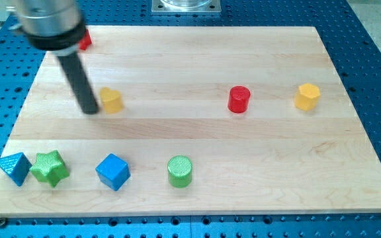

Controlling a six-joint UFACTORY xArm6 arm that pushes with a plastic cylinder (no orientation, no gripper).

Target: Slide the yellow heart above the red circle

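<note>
The yellow heart [112,100] lies on the wooden board at the view's left. My tip [90,110] touches the heart's left side. The red circle [239,100] stands right of centre, at about the same height in the view as the heart and well to its right. The rod rises up and left from the tip to the arm's dark body at the view's top left.
A yellow hexagon [307,96] sits right of the red circle. A red block [84,41] is partly hidden behind the arm at the top left. Along the bottom lie a blue triangle [14,168], green star [50,168], blue cube [113,172] and green circle [180,171].
</note>
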